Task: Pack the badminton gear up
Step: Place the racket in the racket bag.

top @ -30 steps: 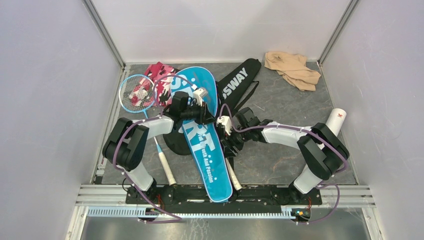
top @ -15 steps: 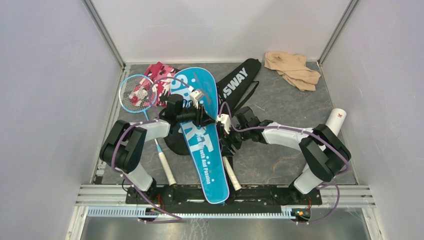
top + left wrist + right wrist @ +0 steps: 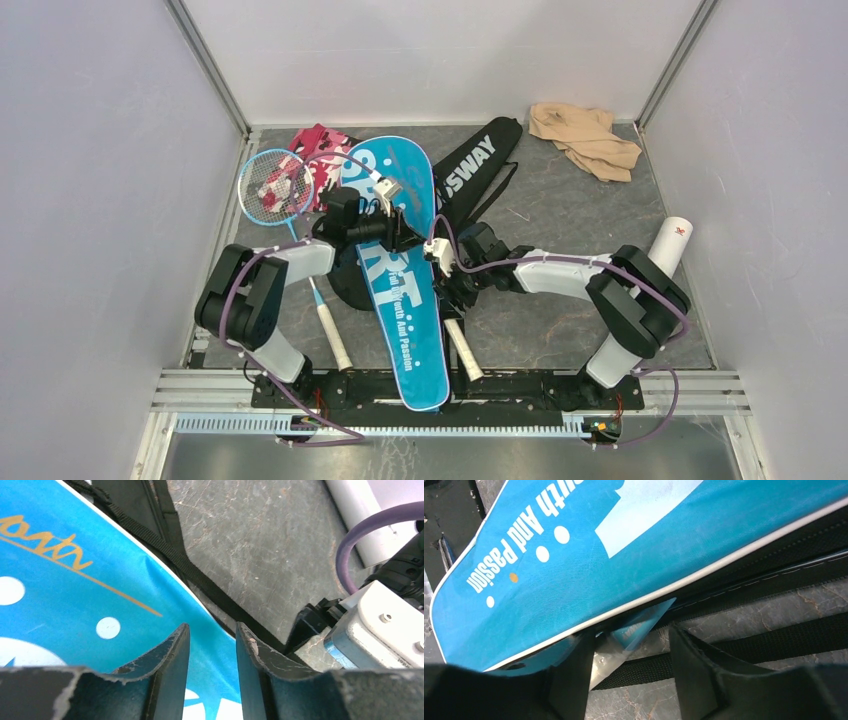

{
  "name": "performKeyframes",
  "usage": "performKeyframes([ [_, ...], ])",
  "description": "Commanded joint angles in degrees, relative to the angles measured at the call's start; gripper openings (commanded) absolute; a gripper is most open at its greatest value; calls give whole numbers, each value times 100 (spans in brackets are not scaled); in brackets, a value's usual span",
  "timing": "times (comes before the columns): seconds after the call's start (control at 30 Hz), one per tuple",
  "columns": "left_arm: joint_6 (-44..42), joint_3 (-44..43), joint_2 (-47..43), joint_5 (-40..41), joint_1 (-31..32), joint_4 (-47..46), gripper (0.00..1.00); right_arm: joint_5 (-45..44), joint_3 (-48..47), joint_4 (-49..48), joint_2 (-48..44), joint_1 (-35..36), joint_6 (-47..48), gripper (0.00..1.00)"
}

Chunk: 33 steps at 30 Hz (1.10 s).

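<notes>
The blue "SPORT" cover point(image 3: 400, 270) lies lengthwise down the middle, partly over the black "CROSSWAY" cover point(image 3: 472, 163). My left gripper point(image 3: 408, 236) point(image 3: 212, 627) hovers open over the blue cover's right edge point(image 3: 100, 590), holding nothing. My right gripper point(image 3: 452, 290) point(image 3: 630, 632) stands open at the cover's lower right edge point(image 3: 574, 570), with the second racket's blue-and-white handle end and a black strap point(image 3: 744, 645) between its fingers. A blue-framed racket point(image 3: 274, 187) lies at the left. The second racket's white handle point(image 3: 463, 352) shows beside the cover. The white tube point(image 3: 672, 240) is at the right.
A pink camouflage cloth point(image 3: 316, 141) lies at the back left under the racket head, and a beige cloth point(image 3: 586, 136) sits at the back right. Grey walls close in three sides. A metal rail point(image 3: 450, 385) runs along the near edge.
The left gripper has opened and drawn left. The right gripper has shifted slightly left at the cover's edge. The blue cover's near end has swung slightly left.
</notes>
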<state>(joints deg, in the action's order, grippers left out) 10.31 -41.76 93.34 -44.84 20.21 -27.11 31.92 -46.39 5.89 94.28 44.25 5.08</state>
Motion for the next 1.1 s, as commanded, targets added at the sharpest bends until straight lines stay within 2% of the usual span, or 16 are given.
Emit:
performKeyframes([
  [0.0, -671, -152, -387, 460, -43, 644, 47, -359, -45, -132, 76, 39, -42, 56],
  [0.23, -375, -720, -323, 1435, 41, 1723, 69, -162, 137, -350, -162, -183, -14, 23],
  [0.43, 238, -1126, -131, 2260, 433, 2343, 72, 339, 265, -545, -106, -548, -197, 0],
  [0.77, 849, -1736, 338, 3122, 1216, 3107, 71, 1298, 542, -1182, 38, -1107, -499, 2],
  [0.97, 763, -2158, 632, 4009, 1626, 3453, 72, 1375, 585, -1079, -80, -1186, -375, 32],
  [1.07, 669, -2275, 727, 4519, 1662, 3523, 72, 1358, 614, -990, -164, -1290, -306, 42],
])
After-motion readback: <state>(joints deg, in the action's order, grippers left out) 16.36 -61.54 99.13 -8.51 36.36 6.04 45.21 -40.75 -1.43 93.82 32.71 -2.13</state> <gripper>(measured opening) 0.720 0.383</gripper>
